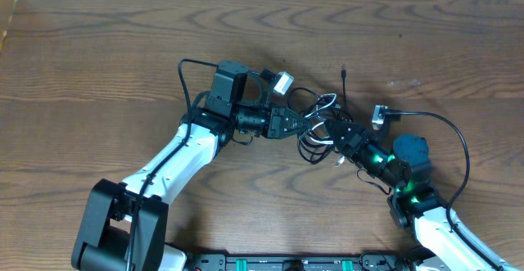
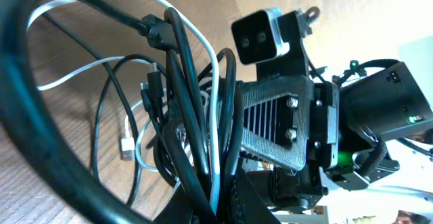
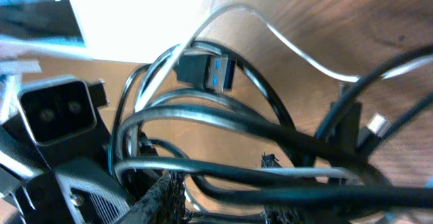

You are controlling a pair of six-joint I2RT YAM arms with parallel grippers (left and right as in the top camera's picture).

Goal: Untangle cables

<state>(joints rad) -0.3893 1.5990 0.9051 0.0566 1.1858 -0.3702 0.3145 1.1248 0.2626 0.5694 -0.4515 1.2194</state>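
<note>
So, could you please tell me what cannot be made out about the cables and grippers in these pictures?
- Overhead: how the cables cross; the tangle is too small, partly under the left gripper and right gripper.
- Left wrist: that gripper's fingertips, hidden by cables and the bottom edge.
- Right wrist: whether that gripper holds a strand; close cables are blurred and cover its fingers.

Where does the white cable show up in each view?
Overhead: white cable loops at picture centre, inside the tangle.
Left wrist: white cable arcs from top left, then runs down the middle.
Right wrist: white cable curves from top centre down to the right.
Shared landmark: the black cables tangled with it.
</note>
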